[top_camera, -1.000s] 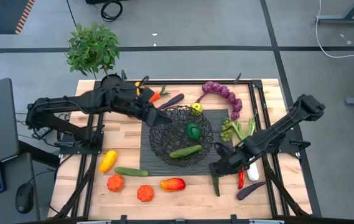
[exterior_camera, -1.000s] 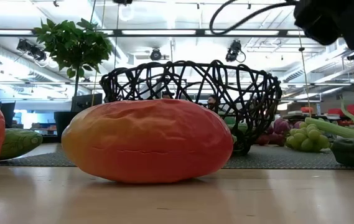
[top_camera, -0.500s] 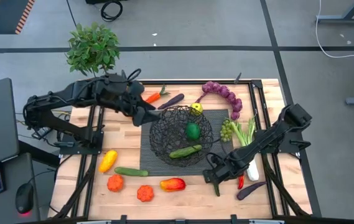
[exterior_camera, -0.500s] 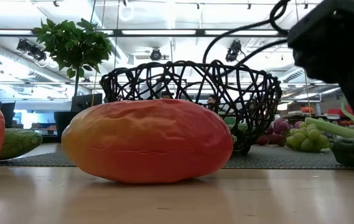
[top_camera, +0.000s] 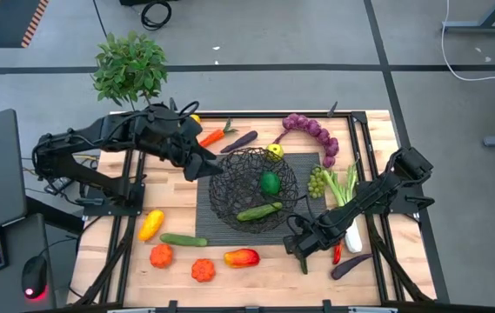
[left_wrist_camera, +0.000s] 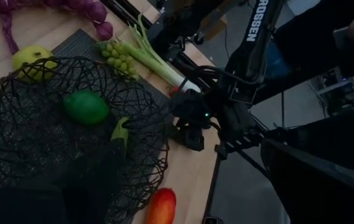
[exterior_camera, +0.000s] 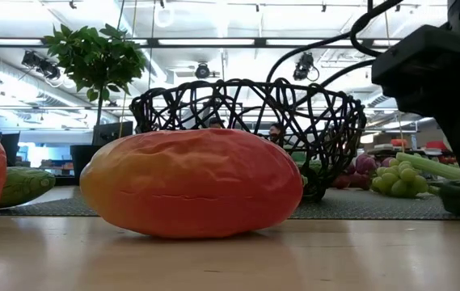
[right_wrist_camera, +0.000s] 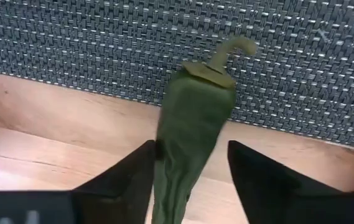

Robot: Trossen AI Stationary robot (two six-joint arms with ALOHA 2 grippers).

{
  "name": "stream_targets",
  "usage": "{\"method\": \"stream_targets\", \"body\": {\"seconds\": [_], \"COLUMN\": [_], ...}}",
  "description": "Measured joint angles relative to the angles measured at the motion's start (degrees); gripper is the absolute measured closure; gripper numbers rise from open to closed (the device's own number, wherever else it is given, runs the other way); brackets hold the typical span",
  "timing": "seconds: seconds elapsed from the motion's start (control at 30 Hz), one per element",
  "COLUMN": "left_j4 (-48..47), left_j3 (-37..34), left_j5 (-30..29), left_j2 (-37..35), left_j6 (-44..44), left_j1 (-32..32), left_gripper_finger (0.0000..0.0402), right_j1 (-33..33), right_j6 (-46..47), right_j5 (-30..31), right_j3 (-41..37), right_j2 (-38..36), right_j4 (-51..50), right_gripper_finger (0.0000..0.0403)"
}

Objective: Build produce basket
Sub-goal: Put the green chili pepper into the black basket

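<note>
1. We have brought our right end effector (right_wrist_camera: 190,171) down over the last second at the front right of the desk (top_camera: 182,196), and its fingers now stand apart on either side of a green chili pepper (right_wrist_camera: 192,134) lying half on the grey mat (right_wrist_camera: 102,37).
2. Our left end effector (top_camera: 202,165) has drawn back from the basket's rim and now hangs just beside its left edge; its fingers are open.
3. The basket sits mid-desk and already carries a lime (top_camera: 270,183) and a cucumber (top_camera: 258,211).
4. So we judge the next pick is set up: close on the pepper, then lift it to the basket.
5. Plenty of produce waits outside, such as the mango (exterior_camera: 191,183) and purple grapes (top_camera: 315,132).
</note>
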Motion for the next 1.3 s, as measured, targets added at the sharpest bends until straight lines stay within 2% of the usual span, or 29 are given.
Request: {"method": "stream_targets", "body": {"seconds": [0.27,0.43,0.53,0.67,0.77,0.87,0.97,1.03,1.17,1.3], "left_j4": [1.33,1.38,1.38,1.38,1.4,1.65,2.08,2.14,2.19,2.44], "left_j3": [-0.02,-0.04,-0.04,-0.04,-0.04,-0.07,-0.07,-0.07,-0.07,-0.07], "left_j5": [-0.91,-0.88,-0.86,-0.86,-0.87,-0.87,-0.81,-0.8,-0.82,-0.78], "left_j2": [0.02,0.01,0.02,0.01,0.0,0.0,0.0,0.0,0.02,0.02], "left_j6": [-1.84,-2.74,-3.78,-4.0,-5.9,-6.27,-3.47,-3.16,-3.45,-3.43], "left_j1": [0.43,0.3,0.3,0.3,0.32,0.38,0.38,0.38,0.38,0.55], "left_gripper_finger": [0.0019,0.0019,0.0019,0.0019,0.0019,0.0019,0.0019,0.0019,0.0019,0.0019], "right_j1": [-0.03,0.33,1.17,2.0,1.99,0.8,-2.21,-4.59,-7.15,-6.25], "right_j6": [-5.58,-8.57,-10.29,-10.96,-9.54,-9.14,-12.69,-14.56,-15.37,-14.29], "right_j5": [-0.75,-5.81,-8.36,-8.27,-4.61,5.09,14.37,15.66,11.3,2.45], "right_j3": [0.0,-0.02,-0.02,-0.02,-0.01,0.0,0.0,0.0,0.0,0.0], "right_j2": [0.0,-0.73,-3.57,-9.65,-15.44,-21.22,-25.75,-27.96,-29.42,-26.49], "right_j4": [-0.71,-0.89,-0.59,-0.86,-0.76,-0.49,-0.58,-0.67,-0.68,-0.71], "right_gripper_finger": [0.0259,0.0279,0.0286,0.0289,0.029,0.0292,0.0294,0.0294,0.0294,0.0289]}}
